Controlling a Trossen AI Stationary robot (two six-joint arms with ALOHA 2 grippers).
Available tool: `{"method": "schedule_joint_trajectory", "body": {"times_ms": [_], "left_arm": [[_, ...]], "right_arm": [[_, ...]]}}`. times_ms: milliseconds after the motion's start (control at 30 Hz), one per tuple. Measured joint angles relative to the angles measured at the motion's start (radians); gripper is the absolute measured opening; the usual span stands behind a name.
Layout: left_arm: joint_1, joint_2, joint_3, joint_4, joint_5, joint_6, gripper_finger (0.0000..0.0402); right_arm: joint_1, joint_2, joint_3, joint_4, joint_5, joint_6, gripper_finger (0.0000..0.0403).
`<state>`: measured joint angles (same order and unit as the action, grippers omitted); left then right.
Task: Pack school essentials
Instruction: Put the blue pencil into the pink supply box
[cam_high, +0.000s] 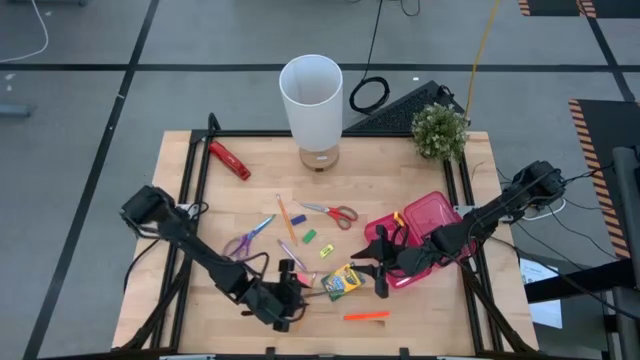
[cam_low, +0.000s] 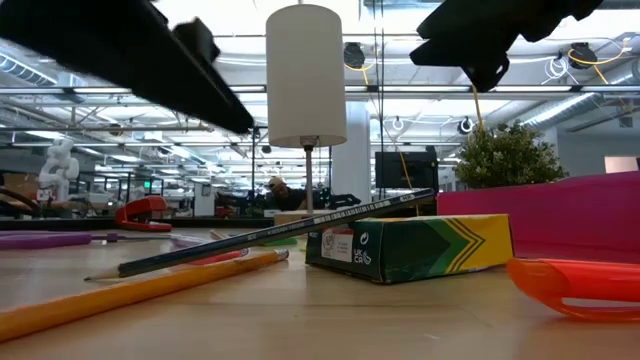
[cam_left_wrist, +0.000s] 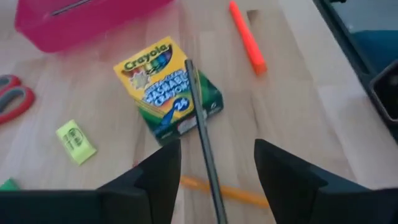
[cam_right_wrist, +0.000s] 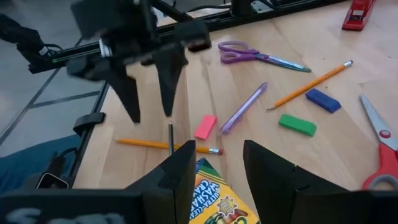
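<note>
A yellow-green crayon box (cam_left_wrist: 165, 81) lies flat on the table near its front edge. A dark pencil (cam_left_wrist: 200, 118) leans with its far end on the box (cam_low: 410, 245) and its tip on the table. My left gripper (cam_high: 287, 295) hovers open above the pencil's low end, one finger on each side, touching nothing. My right gripper (cam_right_wrist: 214, 152) hangs open well above the box, between the box and the pink case (cam_high: 425, 225). An orange marker (cam_high: 366, 316) lies by the front edge. A yellow pencil (cam_right_wrist: 161, 146) lies under the dark one.
Red scissors (cam_high: 333, 213), purple scissors (cam_high: 247, 238), a purple pen (cam_right_wrist: 244, 107) and pink (cam_right_wrist: 205, 126), green (cam_right_wrist: 297, 125), blue (cam_right_wrist: 323, 100) and yellow-green (cam_left_wrist: 76, 142) erasers lie mid-table. A white lamp (cam_high: 312, 100), a plant (cam_high: 440, 130) and a red tool (cam_high: 230, 160) stand at the back.
</note>
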<state>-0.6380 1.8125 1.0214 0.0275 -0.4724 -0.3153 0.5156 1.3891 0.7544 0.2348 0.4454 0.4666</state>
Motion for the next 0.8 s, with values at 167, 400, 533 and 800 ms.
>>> {"method": "schedule_joint_trajectory", "body": {"times_ms": [167,400,533,800], "left_arm": [[0.023,0.067,0.035,0.032,-0.012,0.013,0.0207],[0.050,0.146,0.050,0.045,0.040,0.017,0.0207],[0.061,0.177,0.050,0.059,0.054,0.014,0.0207],[0.068,0.180,0.050,0.047,0.063,0.020,0.0162]], "right_arm": [[0.000,0.000,0.000,-0.003,0.000,-0.008,0.0130],[0.001,0.000,0.000,-0.001,-0.001,-0.011,0.0130],[0.001,0.000,0.000,0.001,-0.001,-0.009,0.0130],[0.001,0.000,0.000,0.001,-0.001,-0.011,0.0130]]}}
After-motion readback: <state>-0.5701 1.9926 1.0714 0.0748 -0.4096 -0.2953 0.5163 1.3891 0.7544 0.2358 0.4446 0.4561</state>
